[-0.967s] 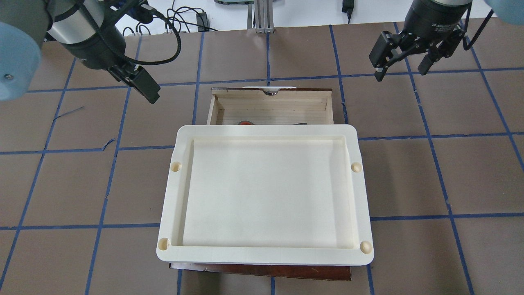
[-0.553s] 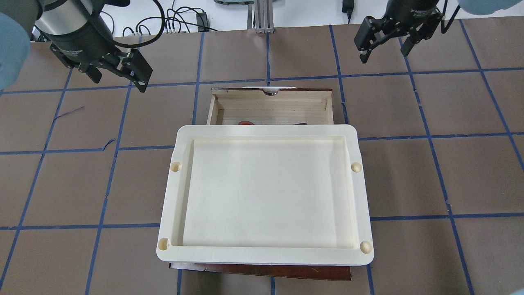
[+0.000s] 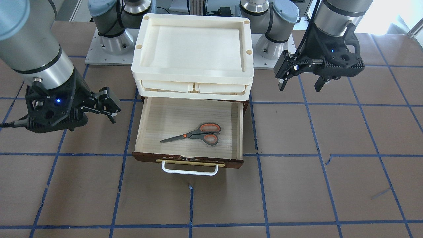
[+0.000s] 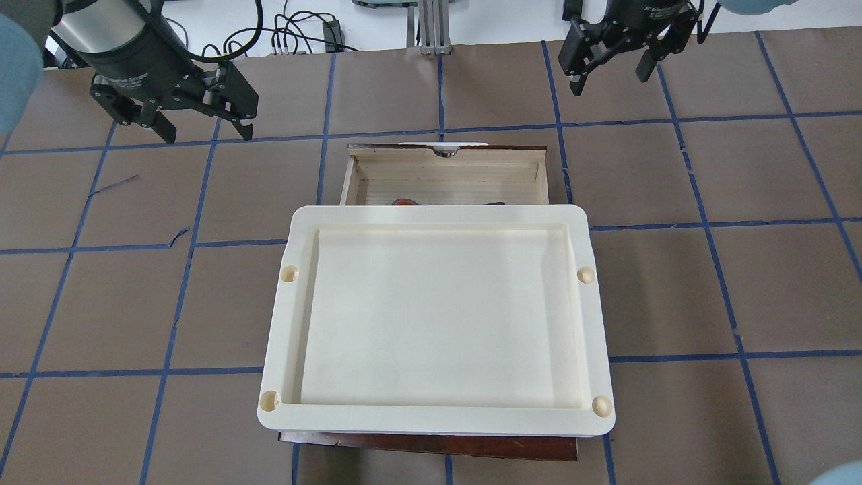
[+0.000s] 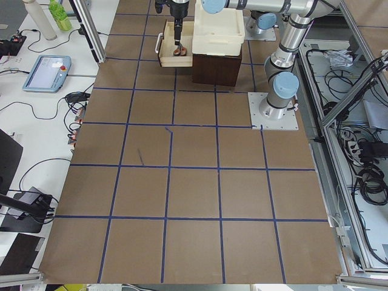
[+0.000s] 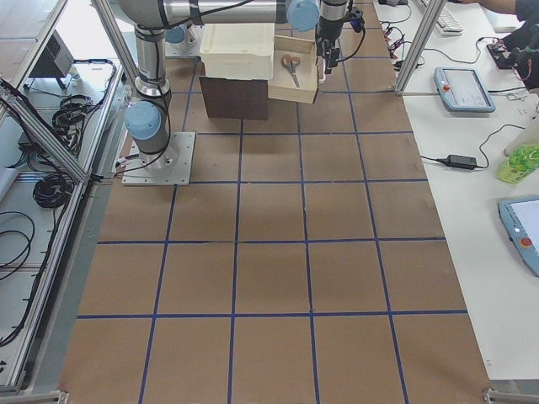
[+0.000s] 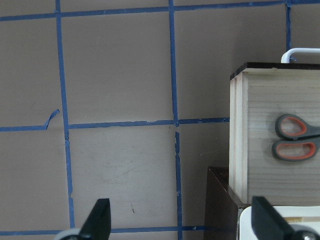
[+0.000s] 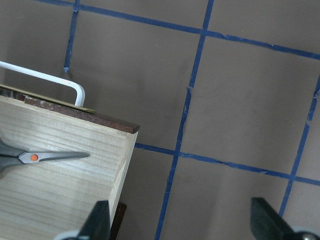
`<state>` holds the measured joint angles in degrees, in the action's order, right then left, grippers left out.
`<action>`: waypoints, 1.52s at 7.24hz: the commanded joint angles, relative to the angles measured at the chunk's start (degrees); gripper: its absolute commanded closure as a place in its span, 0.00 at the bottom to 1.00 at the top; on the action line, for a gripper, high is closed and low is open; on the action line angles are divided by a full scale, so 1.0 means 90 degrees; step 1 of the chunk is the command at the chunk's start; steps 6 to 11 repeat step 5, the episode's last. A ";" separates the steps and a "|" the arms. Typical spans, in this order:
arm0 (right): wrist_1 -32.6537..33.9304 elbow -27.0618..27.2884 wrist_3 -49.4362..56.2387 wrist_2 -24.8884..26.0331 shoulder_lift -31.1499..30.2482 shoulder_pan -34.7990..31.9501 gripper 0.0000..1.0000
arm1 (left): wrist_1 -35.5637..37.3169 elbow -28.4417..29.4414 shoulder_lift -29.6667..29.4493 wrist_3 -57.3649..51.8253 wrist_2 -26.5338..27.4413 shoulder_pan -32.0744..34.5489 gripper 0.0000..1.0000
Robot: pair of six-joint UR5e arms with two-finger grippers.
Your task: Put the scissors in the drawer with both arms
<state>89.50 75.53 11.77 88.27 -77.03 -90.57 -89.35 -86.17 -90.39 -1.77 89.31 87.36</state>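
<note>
The scissors (image 3: 195, 134) lie flat inside the open drawer (image 3: 140, 129), handles toward my left side; part of them shows in the overhead view (image 4: 404, 201). My left gripper (image 4: 205, 131) is open and empty, raised to the left of the drawer (image 4: 444, 175). My right gripper (image 4: 609, 77) is open and empty, raised to the drawer's far right. In the front view the left gripper (image 3: 300, 84) and the right gripper (image 3: 110, 105) hang either side of the drawer. The left wrist view shows the orange-lined handles (image 7: 295, 137); the right wrist view shows the blades (image 8: 50, 156).
Cream plastic trays (image 4: 438, 417) are stacked on the dark brown cabinet (image 4: 431, 444) above the drawer. The drawer's white bar handle (image 3: 190, 172) points away from my base. The table is brown paper with blue tape lines (image 4: 707, 229). Cables lie at the far edge (image 4: 296, 34).
The right gripper has moved away toward the table's far edge, apart from the drawer. The left gripper has turned about its wrist. The scissors and drawer have not moved.
</note>
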 commanded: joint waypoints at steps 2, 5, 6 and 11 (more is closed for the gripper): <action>-0.0072 0.1031 -0.0272 0.0006 -0.0932 0.0014 0.00 | -0.0179 0.0005 0.0024 0.0041 -0.0051 -0.0020 0.00; -0.0062 0.1032 -0.0175 0.0016 -0.0923 0.0122 0.00 | -0.0218 -0.0005 0.0024 0.0041 -0.0051 -0.0020 0.00; -0.0062 0.1032 -0.0175 0.0016 -0.0923 0.0122 0.00 | -0.0218 -0.0005 0.0024 0.0041 -0.0051 -0.0020 0.00; -0.0062 0.1032 -0.0175 0.0016 -0.0923 0.0122 0.00 | -0.0218 -0.0005 0.0024 0.0041 -0.0051 -0.0020 0.00</action>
